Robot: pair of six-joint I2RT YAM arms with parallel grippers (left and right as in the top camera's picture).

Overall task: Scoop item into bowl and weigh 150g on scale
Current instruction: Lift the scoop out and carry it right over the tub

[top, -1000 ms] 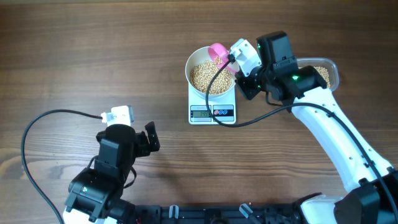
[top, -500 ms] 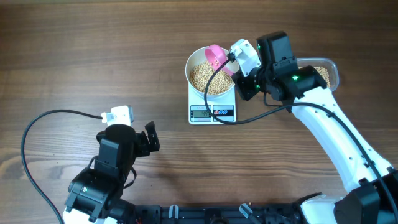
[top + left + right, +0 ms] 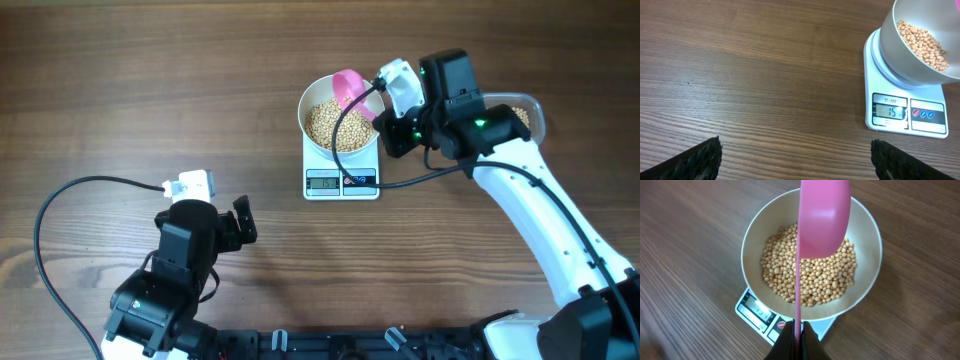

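Brown wood-grain table carries a white scale bearing a bowl of beige beans. The right gripper, clamped on a pink scoop, hovers above; the left gripper gapes empty. The left wrist view shows the display reading 151.

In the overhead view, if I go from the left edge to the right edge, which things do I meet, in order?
left gripper, open → white bowl of beans → right gripper → clear plastic tub. The scale and the pink scoop overlap the bowl, so I leave them out.
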